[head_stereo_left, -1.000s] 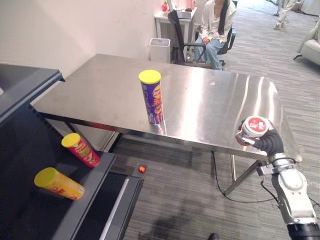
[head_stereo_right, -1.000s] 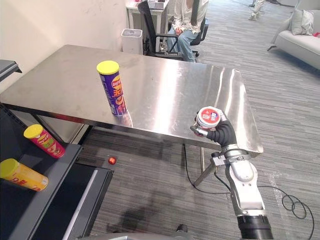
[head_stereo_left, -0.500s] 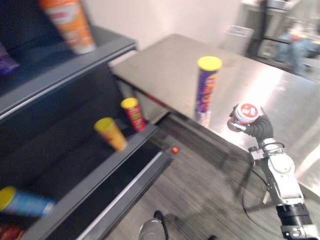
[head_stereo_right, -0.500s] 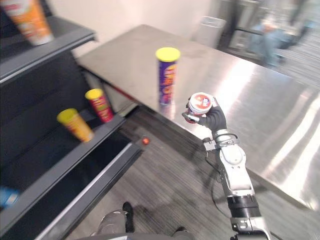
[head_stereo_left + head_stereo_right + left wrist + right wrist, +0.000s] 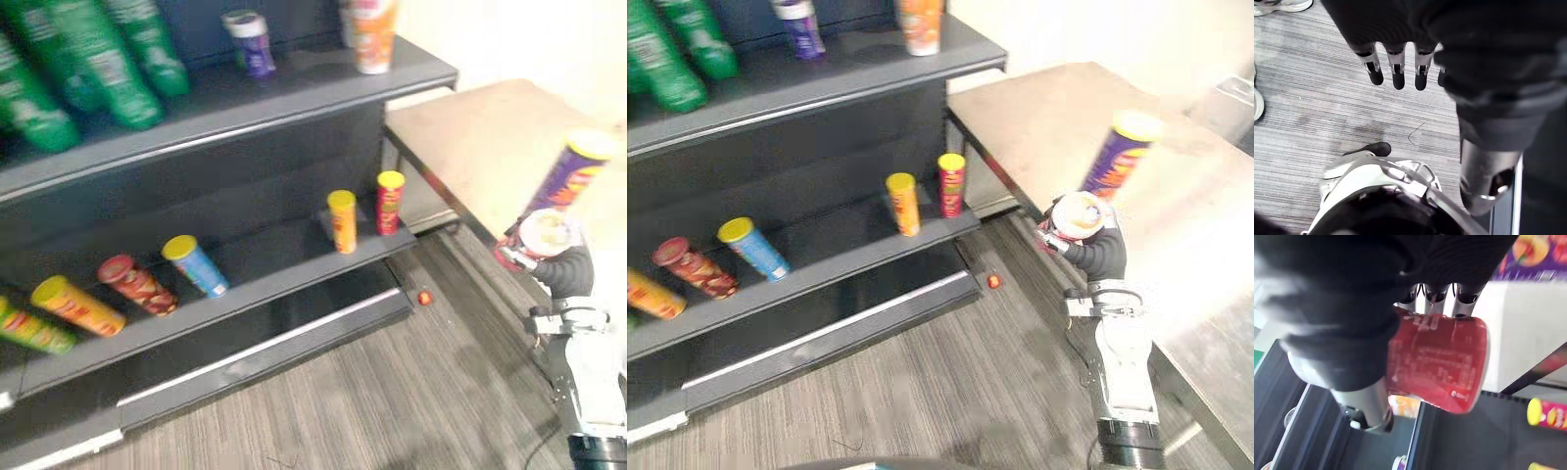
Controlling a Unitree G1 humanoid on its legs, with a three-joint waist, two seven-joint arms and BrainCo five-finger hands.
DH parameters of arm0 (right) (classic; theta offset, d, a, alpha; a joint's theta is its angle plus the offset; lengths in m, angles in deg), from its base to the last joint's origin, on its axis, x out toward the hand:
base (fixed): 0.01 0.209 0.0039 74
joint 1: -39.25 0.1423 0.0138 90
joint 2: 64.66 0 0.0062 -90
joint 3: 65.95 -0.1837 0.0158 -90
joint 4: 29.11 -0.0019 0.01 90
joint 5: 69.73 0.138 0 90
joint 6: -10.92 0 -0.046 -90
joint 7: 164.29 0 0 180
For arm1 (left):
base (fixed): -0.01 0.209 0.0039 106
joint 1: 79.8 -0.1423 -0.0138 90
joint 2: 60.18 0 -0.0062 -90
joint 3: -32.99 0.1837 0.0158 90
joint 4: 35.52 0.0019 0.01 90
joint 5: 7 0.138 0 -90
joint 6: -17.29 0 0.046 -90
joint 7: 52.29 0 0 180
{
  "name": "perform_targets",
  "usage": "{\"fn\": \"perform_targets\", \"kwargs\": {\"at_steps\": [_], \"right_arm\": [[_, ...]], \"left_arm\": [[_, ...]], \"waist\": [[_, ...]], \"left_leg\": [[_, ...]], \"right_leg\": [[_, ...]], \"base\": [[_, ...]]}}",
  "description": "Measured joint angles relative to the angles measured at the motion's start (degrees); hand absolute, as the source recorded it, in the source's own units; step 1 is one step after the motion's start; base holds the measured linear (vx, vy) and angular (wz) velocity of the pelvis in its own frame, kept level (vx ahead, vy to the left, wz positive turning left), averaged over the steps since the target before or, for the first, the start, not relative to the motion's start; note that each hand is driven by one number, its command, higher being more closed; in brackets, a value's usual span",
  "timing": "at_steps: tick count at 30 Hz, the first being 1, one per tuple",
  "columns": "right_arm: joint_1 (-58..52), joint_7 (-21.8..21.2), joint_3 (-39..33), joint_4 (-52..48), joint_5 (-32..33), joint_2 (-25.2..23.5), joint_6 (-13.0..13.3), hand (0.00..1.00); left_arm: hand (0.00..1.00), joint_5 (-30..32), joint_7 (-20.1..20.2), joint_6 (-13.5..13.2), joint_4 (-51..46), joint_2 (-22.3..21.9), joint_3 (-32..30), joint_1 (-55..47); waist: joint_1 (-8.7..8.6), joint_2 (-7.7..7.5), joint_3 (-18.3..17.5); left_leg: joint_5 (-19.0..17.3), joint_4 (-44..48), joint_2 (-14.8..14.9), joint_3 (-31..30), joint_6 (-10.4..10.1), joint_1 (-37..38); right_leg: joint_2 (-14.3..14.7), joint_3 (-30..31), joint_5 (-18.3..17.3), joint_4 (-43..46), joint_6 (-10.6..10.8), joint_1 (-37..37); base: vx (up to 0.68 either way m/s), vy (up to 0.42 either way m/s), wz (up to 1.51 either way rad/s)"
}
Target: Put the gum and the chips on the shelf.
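Grips the gum tub [image 5: 1080,215] in the right hand [image 5: 1099,257] — fingers and thumb curled round its red wall, pale lid turned upward. Carries it in the air beside the near edge of the steel table [image 5: 1038,113], not resting on the top. Shows the chips can [image 5: 1120,157], purple with a yellow lid, upright on that table just behind the raised tub and touched by neither hand. Hangs the left hand [image 5: 1396,29] over the grey floor with fingers [image 5: 1397,73] straight, holding nothing. Faces the dark shelf [image 5: 857,64] standing left of the table, well apart from the tub. Carries on its upper board green bottles [image 5: 666,49], a small purple pot [image 5: 800,24] and an orange can [image 5: 921,24]. Holds on the lower board a yellow-lidded orange can [image 5: 903,204] and a red can [image 5: 951,184] upright near the table end, then a blue can [image 5: 752,249], a dark red can [image 5: 690,266] and a yellow can [image 5: 649,294] standing upright further along. Leaves a small red thing [image 5: 993,281] on the floor — between the shelf's foot and the table.
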Motion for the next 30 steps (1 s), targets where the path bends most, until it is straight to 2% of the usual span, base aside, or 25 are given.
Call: {"fn": "perform_targets", "kwargs": {"at_steps": [1, 2, 3, 4, 5, 6, 7, 8, 9, 10, 11, 14, 17, 20, 27, 28, 30], "right_arm": [[0.05, -0.03, 0.06, 0.03, -0.01, -0.24, 0.14, 1.0], [0.09, -0.29, 0.34, 0.16, -0.13, -0.27, 0.42, 1.0], [0.34, -0.96, 0.9, 0.24, -0.16, -0.34, 0.52, 1.0], [0.34, -1.52, 1.18, 0.23, -0.17, -0.5, 0.54, 1.0], [-0.18, -2.37, 1.24, 0.14, -0.19, -0.71, 0.57, 1.0], [-1.47, -2.14, 0.99, -0.11, -0.19, -1.19, 0.59, 1.0], [-2.04, -2.01, 0.96, -0.11, -0.15, -1.61, 0.58, 1.0], [-3.15, -1.88, 0.64, -0.34, -0.14, -2.09, 0.58, 1.0], [-4.56, -1.7, -0.14, -0.73, -0.11, -2.8, 0.6, 1.0], [-5.86, -1.81, -0.92, -0.36, -0.12, -2.87, 0.04, 1.0], [-5.96, -1.93, -1.04, -0.34, -0.11, -2.87, -0.36, 1.0], [-5.68, -3.47, -1.11, -0.34, -0.05, -2.87, -0.37, 1.0], [-5.42, -4.83, -1.08, -0.12, 0.46, -2.87, -0.39, 1.0], [-5.07, -6.19, -0.65, 0.06, 1.22, -2.87, -0.42, 1.0], [-3.83, -7.31, 3.3, 2.68, 2.26, -3.19, -4.65, 1.0], [-1.94, -9.22, 7.6, 4.75, 2.24, -4.71, -7.26, 1.0], [-1.94, -9.22, 7.59, 4.77, 2.24, -4.71, -7.26, 1.0]], "left_arm": [[0.0, 0.0, 0.04, -0.08, -0.07, 0.26, 0.47, 0.0], [0.0, 0.05, 0.13, -0.19, -0.62, 0.75, 1.54, 0.02], [0.0, 0.04, 0.19, -0.11, -0.88, 1.1, 2.03, 0.25], [0.0, 0.03, 0.21, 0.05, -0.93, 1.34, 2.09, 0.53], [0.0, 0.03, 0.28, 0.15, -1.09, 1.36, 2.09, 1.06], [0.0, 0.09, 0.51, 0.29, -1.07, 1.35, 1.87, 1.92], [0.0, 0.21, 0.57, 0.65, -1.05, 1.85, 1.72, 2.04], [0.0, 0.34, 0.73, 1.11, -1.03, 2.74, 1.66, 2.51], [0.0, 0.43, 1.38, 1.86, -1.11, 4.36, 1.86, 3.4], [0.0, 1.51, 1.72, 2.45, -0.25, 5.67, 1.88, 4.85], [0.0, 1.74, 1.9, 2.74, -0.32, 5.54, 2.21, 4.94], [0.0, 1.9, 2.94, 3.0, -0.4, 5.42, 3.43, 5.01], [0.0, 1.86, 3.31, 2.72, -0.44, 5.29, 3.36, 4.58], [0.0, 1.28, 3.25, 2.24, -0.43, 5.04, 3.17, 4.36], [0.0, 1.29, 3.17, 2.01, -0.85, 3.6, 1.94, 4.21], [0.0, 1.3, 3.25, 2.73, -2.78, 2.97, 3.68, 4.39], [0.0, 1.3, 3.25, 2.73, -2.78, 2.97, 3.67, 4.39]], "waist": [[0.05, -0.22, -0.12], [0.28, -0.73, -0.19], [0.85, -0.47, -0.04], [1.1, -0.45, 0.14], [1.18, -0.01, 0.5], [0.57, 0.01, 0.8], [-0.18, -0.54, 1.03], [-1.39, -1.66, 1.14], [-2.06, -4.39, 1.22], [-1.38, -5.51, 1.39], [-1.29, -5.41, 1.32], [-1.33, -3.89, 2.15], [-0.2, -3.64, 2.33], [0.03, -3.42, 2.26], [0.07, -2.18, 1.97], [-0.09, 0.19, 0.56], [-0.09, 0.19, 0.56]], "left_leg": [[0.01, 0.23, -0.6, -0.71, 0.02, 0.04], [-0.1, 0.48, -1.33, -2.17, 0.19, 0.12], [-0.75, 0.54, -0.7, -4.08, 1.18, 0.05], [-0.8, 0.51, 0.01, -5.03, 1.26, -0.23], [-0.81, 0.66, 1.48, -6.87, 1.25, -0.68], [-0.84, 0.78, 2.42, -9.56, 1.19, -1.09], [-0.88, 0.77, 2.54, -11.42, 1.13, -1.15], [-1.36, 0.86, 2.25, -14.12, 0.36, -1.74], [-2.5, 0.5, 0.44, -17.57, -1.21, -2.22], [-2.81, 0.15, -0.47, -19.91, -1.63, -2.55], [-2.34, -0.08, -0.28, -21.02, -1.9, -2.96], [2.18, -4.81, 0.26, -25.39, -3.31, -3.22], [3.59, -4.82, 1.58, -26.9, -4.68, -3.18], [4.44, -4.82, 2.72, -27.95, -5.4, -3.19], [5.11, -4.82, 3.46, -28.01, -5.39, -4.01], [5.14, -4.83, 2.91, -26.93, -5.46, -3.25], [5.14, -4.83, 2.89, -26.93, -5.46, -3.28]], "right_leg": [[-1.52, 0.05, 0.0, 2.38, -0.01, 0.27], [-5.4, 0.94, 0.82, 8.54, -1.25, -0.27], [-6.76, 4.36, -1.11, 13.18, -1.83, -3.0], [-5.75, 6.75, -3.18, 13.27, -1.65, -4.8], [-2.28, 14.43, -4.7, 11.32, -3.23, -8.75], [2.62, 24.69, -4.8, 7.21, -3.44, -11.59], [5.11, 30.2, -4.68, 4.32, -3.27, -12.17], [7.94, 37.35, -3.65, 0.01, -2.62, -12.41], [9.72, 45.13, 0.42, -4.4, -1.54, -12.29], [9.37, 49.42, -1.39, -6.31, 2.07, -10.66], [10.17, 50.79, -1.33, -7.33, 2.11, -10.24], [12.0, 51.52, -1.18, -10.31, 2.29, -8.54], [13.77, 49.93, -1.07, -13.56, 2.46, -6.11], [15.46, 48.44, -0.86, -16.31, 2.27, -4.22], [16.35, 48.19, -0.68, -17.63, 2.03, -4.57], [16.46, 48.89, 0.32, -19.2, 2.04, -3.62], [16.45, 48.89, 0.33, -19.22, 2.04, -3.63]], "base": [[0.01, 0.164, 0.84], [0.02, 0.162, 0.66], [0.02, 0.138, 0.53], [0.03, 0.039, 0.34], [0.02, -0.04, 0.58], [0.02, -0.061, 0.82], [0.0, -0.116, 1.18], [-0.01, -0.119, 1.42], [-0.05, -0.172, 1.53], [-0.05, -0.147, 1.21], [-0.06, -0.158, 0.97], [-0.04, -0.086, 0.68], [-0.03, -0.119, 0.3], [-0.05, -0.091, 0.21], [0.0, -0.022, 0.01], [0.0, 0.0, 0.0], [0.0, 0.0, 0.0]]}}
